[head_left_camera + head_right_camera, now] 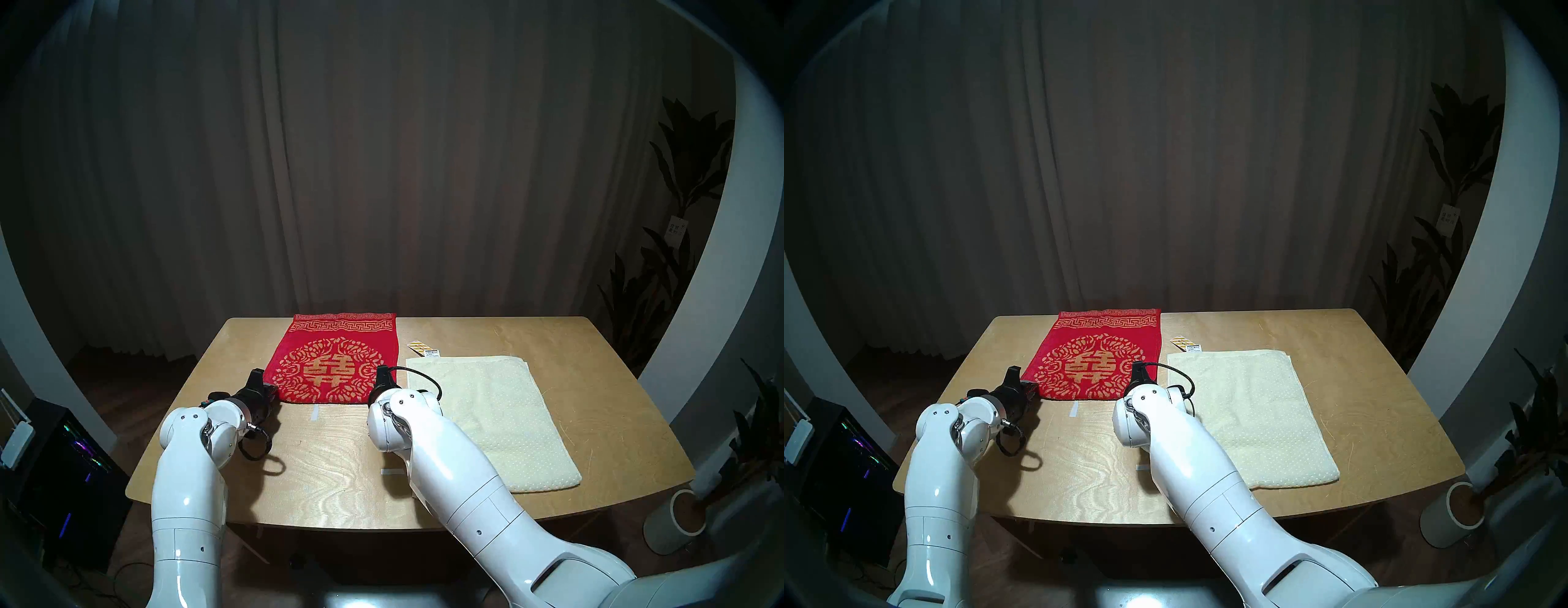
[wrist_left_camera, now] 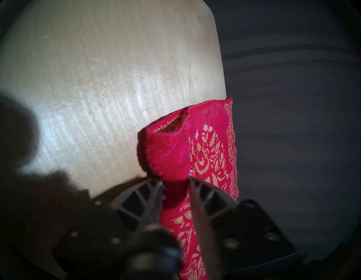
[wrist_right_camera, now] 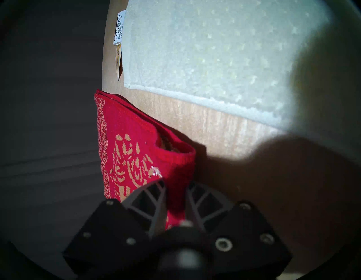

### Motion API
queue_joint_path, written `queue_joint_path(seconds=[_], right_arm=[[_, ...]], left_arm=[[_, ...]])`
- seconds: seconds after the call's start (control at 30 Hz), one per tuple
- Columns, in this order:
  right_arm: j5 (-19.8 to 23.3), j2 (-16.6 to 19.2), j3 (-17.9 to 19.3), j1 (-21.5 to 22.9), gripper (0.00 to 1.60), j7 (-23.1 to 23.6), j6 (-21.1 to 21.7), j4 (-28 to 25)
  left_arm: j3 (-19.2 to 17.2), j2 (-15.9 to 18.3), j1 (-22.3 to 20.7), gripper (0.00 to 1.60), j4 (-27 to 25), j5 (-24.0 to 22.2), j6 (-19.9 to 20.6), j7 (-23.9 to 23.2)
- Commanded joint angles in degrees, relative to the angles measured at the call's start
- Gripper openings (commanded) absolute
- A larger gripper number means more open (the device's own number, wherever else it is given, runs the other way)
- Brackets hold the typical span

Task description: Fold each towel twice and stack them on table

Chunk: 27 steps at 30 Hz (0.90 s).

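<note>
— Plywood table (image 1: 322,475) carries the cream dotted towel (image 1: 500,424) on the right, the red emblem towel (image 1: 335,361) back left of centre, already doubled.
— Grippers?
— Left gripper (image 2: 175,179) and right gripper (image 3: 174,185) each pinch a near corner. Second fold, likely: lift together, carry evenly toward the far edge.

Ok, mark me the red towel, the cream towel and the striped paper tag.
red towel (image 1: 335,365): head left view, on the gold round emblem.
cream towel (image 1: 496,420): head left view, on its dotted middle.
striped paper tag (image 1: 421,347): head left view, on its middle, beyond the cream towel's far left corner.
</note>
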Motion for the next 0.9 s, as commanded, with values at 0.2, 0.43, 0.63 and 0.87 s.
queue_joint_path(seconds=[0.2, 0.43, 0.63, 0.87], right_arm=[[0.33, -0.14, -0.09, 0.80, 0.05, 0.35, -0.21, 0.10], [1.18, 0.76, 0.00, 0.55, 0.00, -0.65, 0.30, -1.73], [1.68, 2.15, -0.61, -1.27, 0.00, -1.87, 0.93, -4.54], [2.46, 3.74, -0.95, -2.78, 0.00, -3.03, 1.99, -7.43]], left_arm=[[0.71, 0.28, 1.95, 0.01, 2.95, 0.62, -0.15, 1.07], [0.63, 0.37, 2.64, 0.00, 1.84, 0.18, -0.18, 1.34], [-0.45, 0.27, 5.39, 0.00, -1.43, -0.41, -0.19, 2.62], [-1.66, -0.97, 8.55, 0.00, -4.16, -1.03, -0.23, 3.37]])
